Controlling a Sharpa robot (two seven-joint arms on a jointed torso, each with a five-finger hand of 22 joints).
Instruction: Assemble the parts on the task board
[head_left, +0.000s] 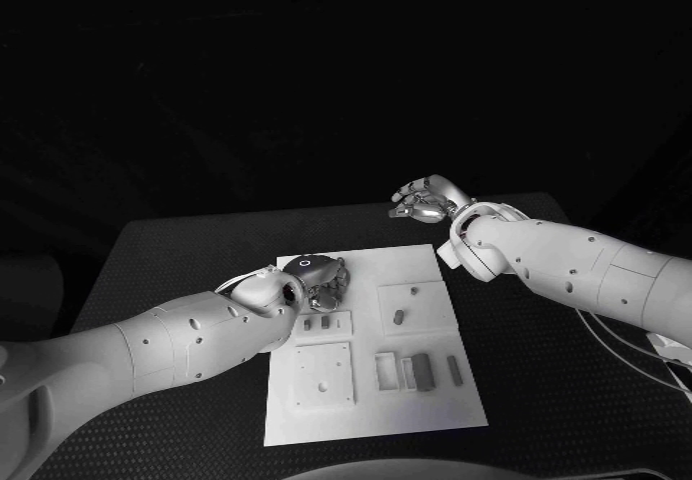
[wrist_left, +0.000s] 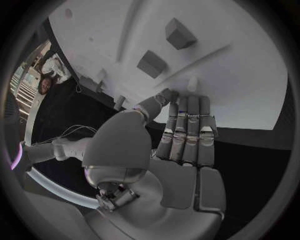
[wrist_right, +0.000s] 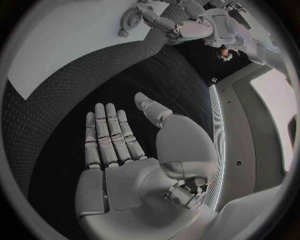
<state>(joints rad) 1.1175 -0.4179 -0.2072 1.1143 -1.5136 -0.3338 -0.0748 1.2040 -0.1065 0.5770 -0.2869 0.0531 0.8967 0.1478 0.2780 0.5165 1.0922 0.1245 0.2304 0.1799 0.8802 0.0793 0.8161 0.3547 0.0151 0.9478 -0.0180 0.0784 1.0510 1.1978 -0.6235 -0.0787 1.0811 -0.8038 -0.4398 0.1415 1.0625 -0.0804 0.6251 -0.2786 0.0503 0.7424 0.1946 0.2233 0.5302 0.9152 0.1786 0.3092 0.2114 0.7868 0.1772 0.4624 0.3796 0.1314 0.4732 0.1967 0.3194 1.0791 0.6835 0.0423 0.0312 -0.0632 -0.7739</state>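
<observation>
My left hand (head_left: 320, 280) sits over the far-left corner of the task board (head_left: 433, 400); my right hand (head_left: 424, 200) hangs off beyond its far-right corner.

From the left wrist, my fingers (wrist_left: 187, 131) lie bent and side by side, tips at the board's edge, nothing between them, so that hand is partly open and empty. My right hand (wrist_right: 119, 150) is partly open too, fingers curved, palm clear, over the black table (head_left: 173, 250) well apart from the board. The small parts (head_left: 418, 372) lie in the board's recesses, several around its middle, with two in the near half.
</observation>
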